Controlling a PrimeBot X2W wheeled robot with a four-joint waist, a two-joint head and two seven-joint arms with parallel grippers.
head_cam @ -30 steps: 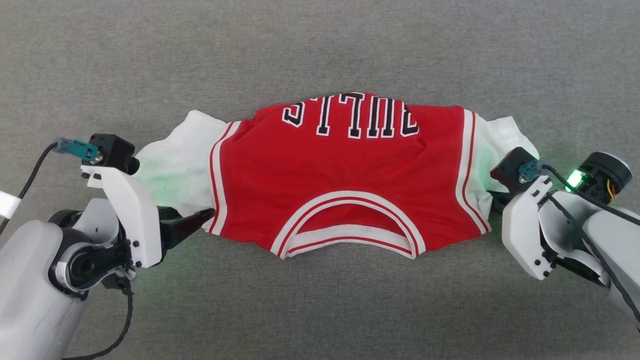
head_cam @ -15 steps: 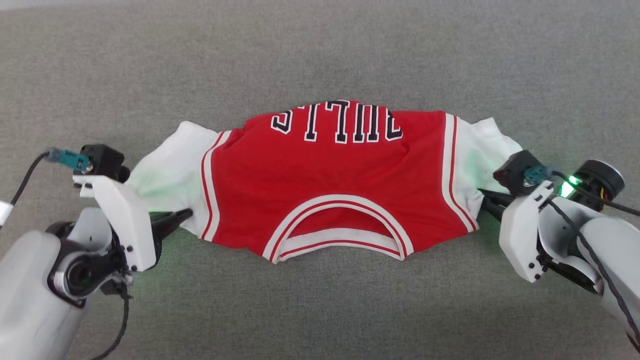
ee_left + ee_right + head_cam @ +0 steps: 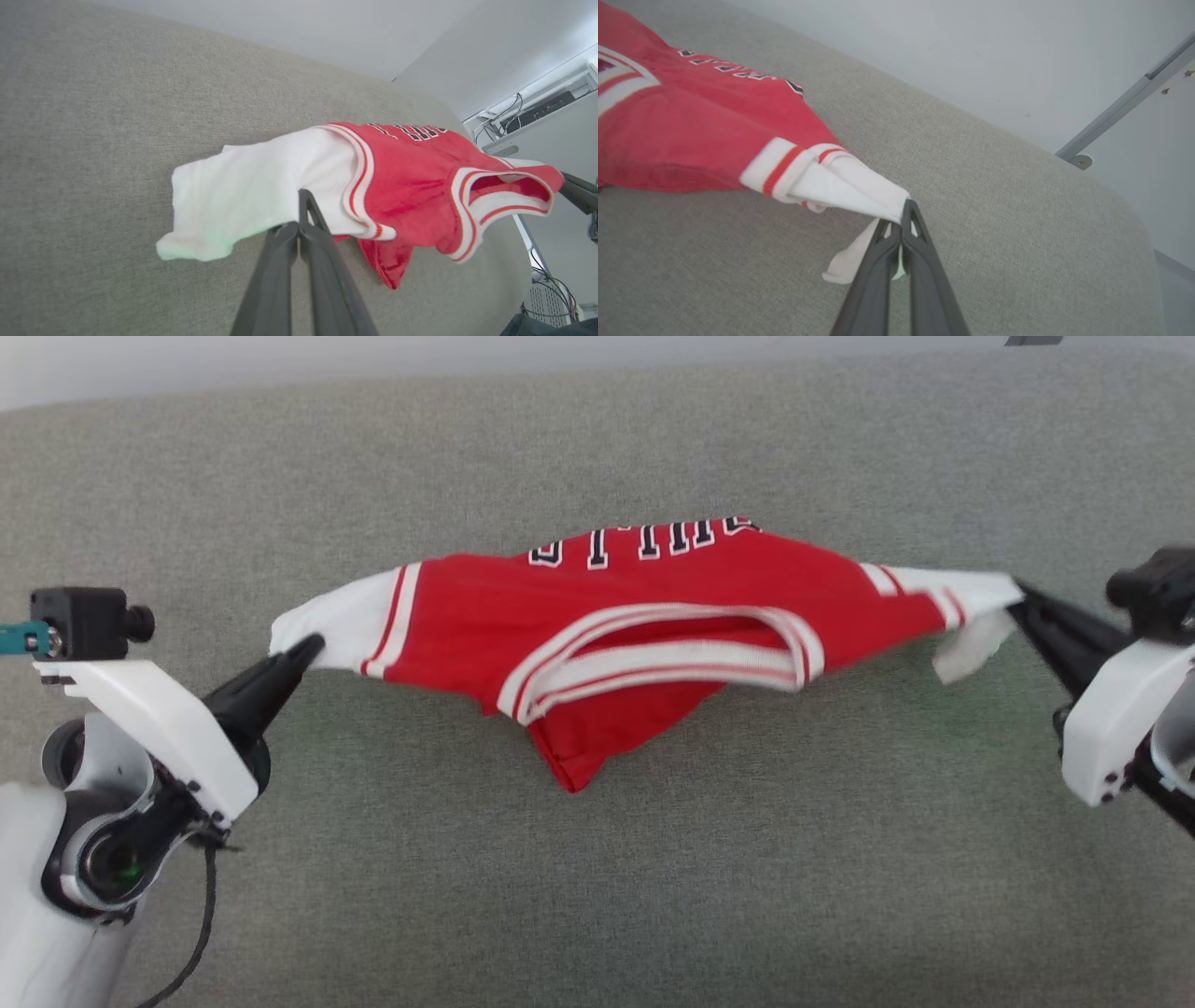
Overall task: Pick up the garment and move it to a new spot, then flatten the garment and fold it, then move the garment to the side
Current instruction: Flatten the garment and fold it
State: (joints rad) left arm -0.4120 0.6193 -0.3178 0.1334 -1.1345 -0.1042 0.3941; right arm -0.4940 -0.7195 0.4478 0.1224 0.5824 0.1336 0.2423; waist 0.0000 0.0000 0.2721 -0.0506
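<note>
The garment (image 3: 644,616), a red jersey with white-and-red trim and black lettering, hangs stretched between my two grippers above the grey table. My left gripper (image 3: 308,649) is shut on its white left end; the left wrist view shows the closed fingers (image 3: 303,219) pinching the white cloth of the garment (image 3: 411,186). My right gripper (image 3: 1013,593) is shut on the white right end, seen again at the right gripper (image 3: 906,210) clamping the garment (image 3: 700,135). A red corner sags from the middle toward the table.
The grey fabric-covered table (image 3: 597,896) spreads under everything, with its far edge (image 3: 280,383) at the top. Beyond it stand a pale wall and a shelf with cables (image 3: 528,112).
My left gripper has shut on the garment's white left end. Both arms have lifted the garment off the table and pulled it taut. The head view has shifted, showing the table's far edge.
</note>
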